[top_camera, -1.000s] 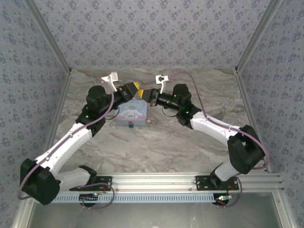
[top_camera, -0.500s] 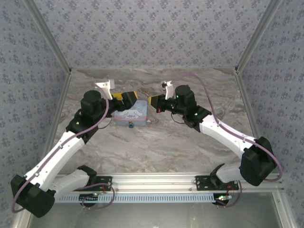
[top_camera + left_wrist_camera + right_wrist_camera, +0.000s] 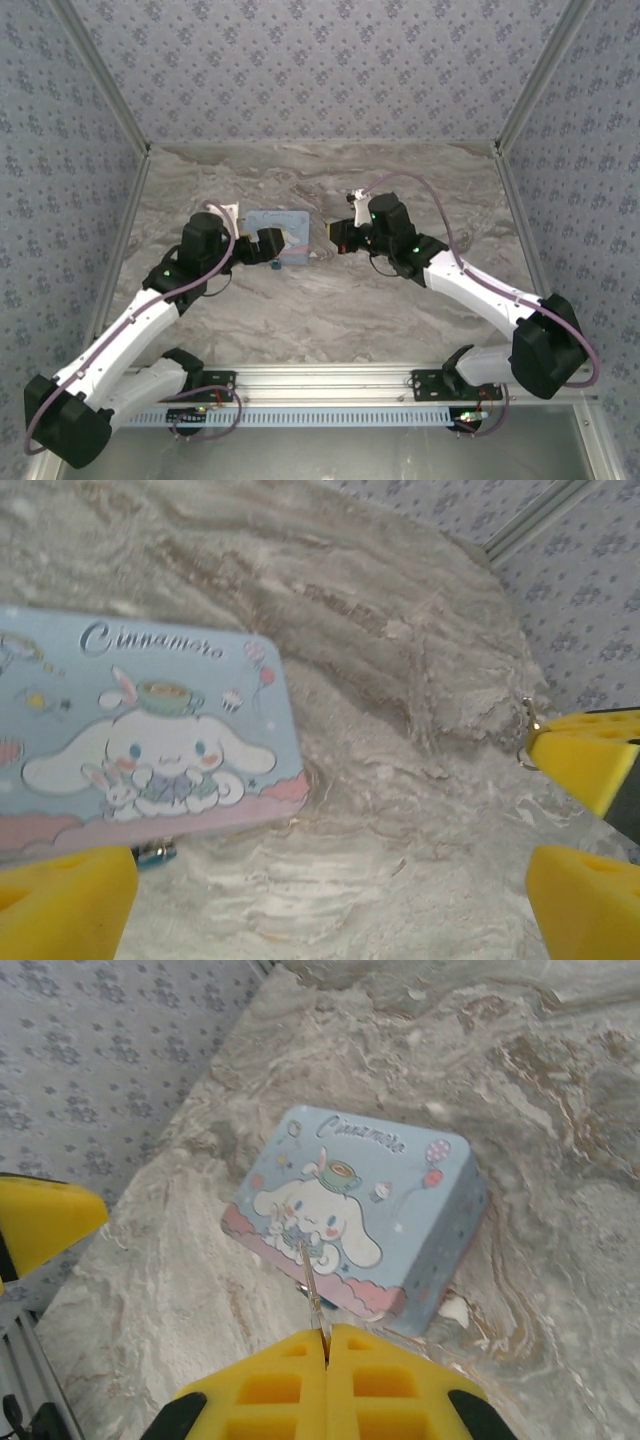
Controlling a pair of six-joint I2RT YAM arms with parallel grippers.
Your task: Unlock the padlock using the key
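Note:
The padlock [image 3: 156,854] is a tiny blue-teal body with a metal end, lying on the table against the near edge of the light-blue cartoon tin [image 3: 130,730]; from above the padlock [image 3: 273,265] sits just in front of the tin [image 3: 277,224]. My left gripper [image 3: 330,890] hangs well above the table, open, with nothing between its yellow fingers [image 3: 60,900]. My right gripper [image 3: 327,1340] is shut on the key [image 3: 312,1290], a thin metal sliver that pokes forward toward the tin's [image 3: 370,1200] near edge. The key [image 3: 525,745] also glints at the right gripper's tip in the left wrist view.
The marble table [image 3: 330,310] is walled by patterned panels at the back and sides. The aluminium rail [image 3: 330,385] with both arm bases runs along the near edge. The two grippers face each other across the tin's front right corner.
The left gripper has opened wide and dropped from above the tin toward its near side, still well above the table. The right gripper has drawn back to the right, still shut on the key.

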